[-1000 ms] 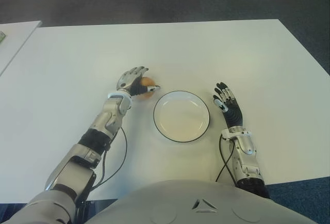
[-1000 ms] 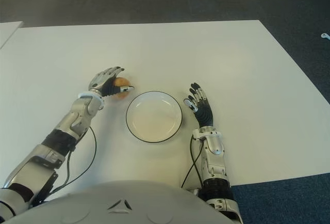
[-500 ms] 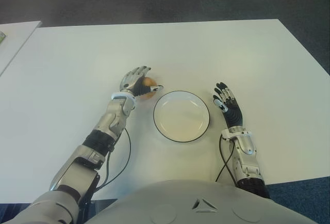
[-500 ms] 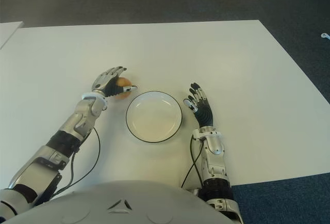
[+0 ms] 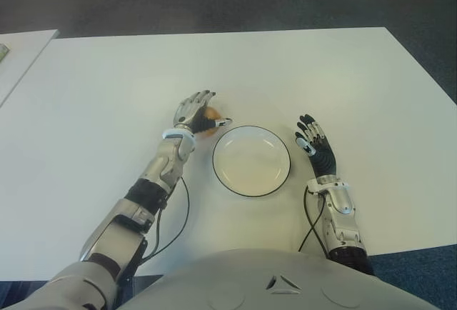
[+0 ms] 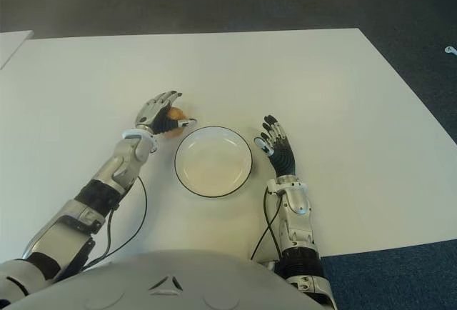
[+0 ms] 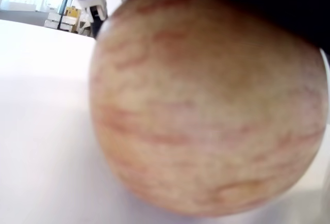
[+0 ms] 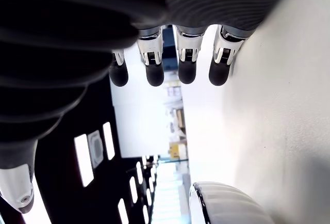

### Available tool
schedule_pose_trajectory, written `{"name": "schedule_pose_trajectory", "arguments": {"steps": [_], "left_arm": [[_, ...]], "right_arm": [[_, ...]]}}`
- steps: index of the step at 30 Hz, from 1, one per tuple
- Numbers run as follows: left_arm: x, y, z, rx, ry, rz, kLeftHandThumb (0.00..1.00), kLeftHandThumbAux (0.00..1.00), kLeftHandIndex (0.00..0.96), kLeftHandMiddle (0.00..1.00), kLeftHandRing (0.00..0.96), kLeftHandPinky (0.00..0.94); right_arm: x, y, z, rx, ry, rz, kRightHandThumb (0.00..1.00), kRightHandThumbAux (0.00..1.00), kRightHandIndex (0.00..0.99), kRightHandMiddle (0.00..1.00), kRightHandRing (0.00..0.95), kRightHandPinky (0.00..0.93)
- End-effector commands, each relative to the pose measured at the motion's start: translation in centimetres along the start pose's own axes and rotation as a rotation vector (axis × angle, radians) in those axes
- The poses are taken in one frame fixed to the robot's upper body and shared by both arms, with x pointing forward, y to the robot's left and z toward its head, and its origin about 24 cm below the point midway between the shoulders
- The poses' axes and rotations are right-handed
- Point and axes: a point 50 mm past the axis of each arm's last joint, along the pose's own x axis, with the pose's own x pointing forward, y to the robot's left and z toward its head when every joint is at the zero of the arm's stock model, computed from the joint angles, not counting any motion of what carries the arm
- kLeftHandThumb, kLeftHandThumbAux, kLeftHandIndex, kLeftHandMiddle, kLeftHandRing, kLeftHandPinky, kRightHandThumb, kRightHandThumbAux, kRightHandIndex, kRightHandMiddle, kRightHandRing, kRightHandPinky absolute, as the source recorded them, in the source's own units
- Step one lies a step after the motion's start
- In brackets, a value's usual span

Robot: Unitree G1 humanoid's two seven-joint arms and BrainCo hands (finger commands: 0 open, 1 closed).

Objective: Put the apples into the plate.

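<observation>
White table (image 5: 107,81): left hand (image 5: 196,113) open around apple (image 5: 209,118) beside plate (image 5: 251,161); right hand (image 5: 314,142) relaxed, empty.

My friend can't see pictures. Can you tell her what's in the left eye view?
The left robot hand is open around an apple, just beside the far left rim of an empty white plate with a dark edge. All of it is on a white table. The right robot hand shows on the plate's right, fingers straight and holding nothing.
</observation>
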Motion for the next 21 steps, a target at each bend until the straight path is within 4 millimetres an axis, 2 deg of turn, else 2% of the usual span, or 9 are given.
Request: {"name": "schedule_pose_trajectory", "arguments": {"steps": [1, 3, 8, 9, 11, 12, 13, 15, 21], "left_arm": [[-2.2, -5.0, -1.8, 0.055, 0.093, -0.116, 0.374, 0.409, 0.063, 0.017, 0.024, 0.133], [-2.4, -5.5, -2.1, 0.067, 0.101, -0.104, 0.455, 0.445, 0.101, 0.063, 0.079, 0.197], [-2.6, -6.4, -2.3, 0.102, 0.110, -0.084, 0.573, 0.494, 0.205, 0.202, 0.224, 0.326], [-2.5, -6.4, -2.3, 0.108, 0.108, -0.078, 0.600, 0.505, 0.244, 0.254, 0.283, 0.363], [-2.5, -6.5, -2.2, 0.127, 0.105, -0.066, 0.623, 0.514, 0.278, 0.299, 0.335, 0.395], [-2.4, -6.6, -2.1, 0.141, 0.102, -0.058, 0.682, 0.573, 0.334, 0.351, 0.391, 0.423], [-2.3, -6.7, -2.1, 0.162, 0.098, -0.056, 0.714, 0.591, 0.355, 0.372, 0.412, 0.434], [-2.2, -6.8, -2.0, 0.184, 0.093, -0.055, 0.790, 0.636, 0.379, 0.457, 0.542, 0.532], [-2.3, -7.4, -2.0, 0.204, 0.081, -0.094, 0.842, 0.664, 0.399, 0.505, 0.710, 0.697]], "right_arm": [[-1.6, -0.6, -2.4, 0.009, 0.150, -0.032, 0.097, 0.596, 0.000, 0.000, 0.000, 0.000], [-1.6, -0.7, -2.4, 0.012, 0.151, -0.034, 0.097, 0.596, 0.000, 0.000, 0.000, 0.000], [-1.6, -0.8, -2.4, 0.020, 0.152, -0.039, 0.101, 0.593, 0.000, 0.000, 0.000, 0.000], [-1.6, -0.8, -2.3, 0.020, 0.152, -0.040, 0.102, 0.592, 0.000, 0.000, 0.000, 0.000], [-1.6, -0.9, -2.3, 0.022, 0.151, -0.042, 0.103, 0.591, 0.000, 0.000, 0.000, 0.000], [-1.6, -0.9, -2.2, 0.024, 0.151, -0.044, 0.103, 0.588, 0.000, 0.000, 0.000, 0.000], [-1.7, -1.0, -2.2, 0.025, 0.151, -0.047, 0.104, 0.586, 0.000, 0.000, 0.000, 0.000], [-1.7, -1.0, -2.2, 0.026, 0.151, -0.049, 0.104, 0.572, 0.000, 0.000, 0.000, 0.000], [-1.7, -1.1, -2.1, 0.035, 0.149, -0.064, 0.103, 0.546, 0.000, 0.000, 0.000, 0.000]]}}
